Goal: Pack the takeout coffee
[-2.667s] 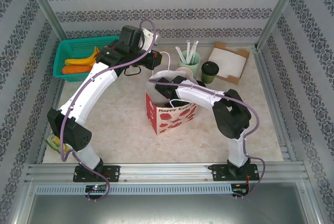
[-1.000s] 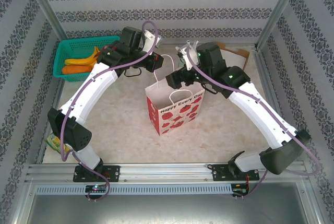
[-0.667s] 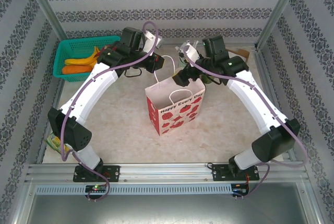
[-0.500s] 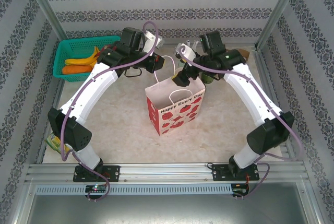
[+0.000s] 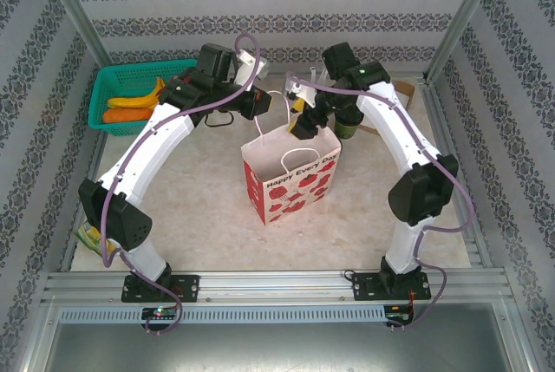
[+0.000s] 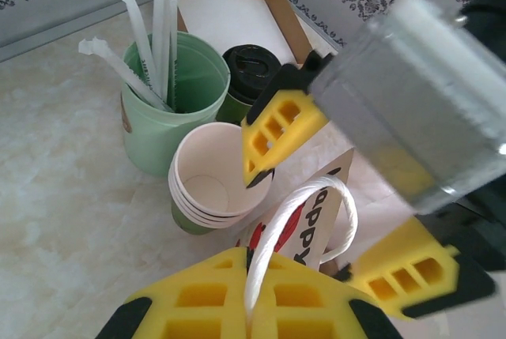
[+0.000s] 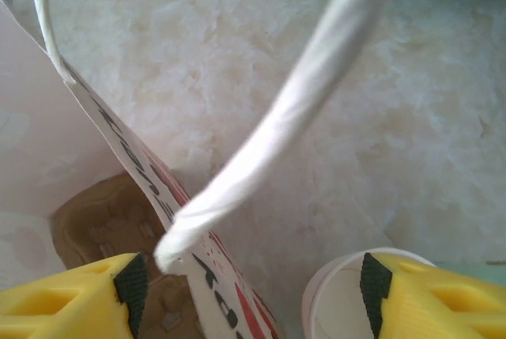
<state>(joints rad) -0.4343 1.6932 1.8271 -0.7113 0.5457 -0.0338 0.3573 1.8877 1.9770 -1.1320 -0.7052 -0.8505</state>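
Observation:
The takeout coffee [image 5: 350,120], a small dark green cup with a black lid [image 6: 254,62], stands behind the red-and-white paper bag [image 5: 290,177], partly behind my right arm. My left gripper [image 5: 260,103] is shut on the bag's white cord handle [image 6: 273,236], which runs between its yellow fingers [image 6: 198,299]. My right gripper [image 5: 303,116] is open at the bag's far rim. One of its fingers [image 7: 71,299] is over the brown cup carrier inside the bag and the other finger [image 7: 435,299] is over a lidless cup, with nothing held between them. The bag's wall [image 7: 47,157] stands upright.
A mint-green cup with white straws [image 6: 170,102] and a stack of lidless paper cups [image 6: 209,181] stand beside the coffee. A cardboard tray [image 6: 237,15] lies at the back right. A teal basket [image 5: 130,94] with a banana and carrots sits at the back left.
My right arm has come up out of the bag and swung toward the back, its gripper now at the bag's far rim. The left gripper has kept its hold on the handle.

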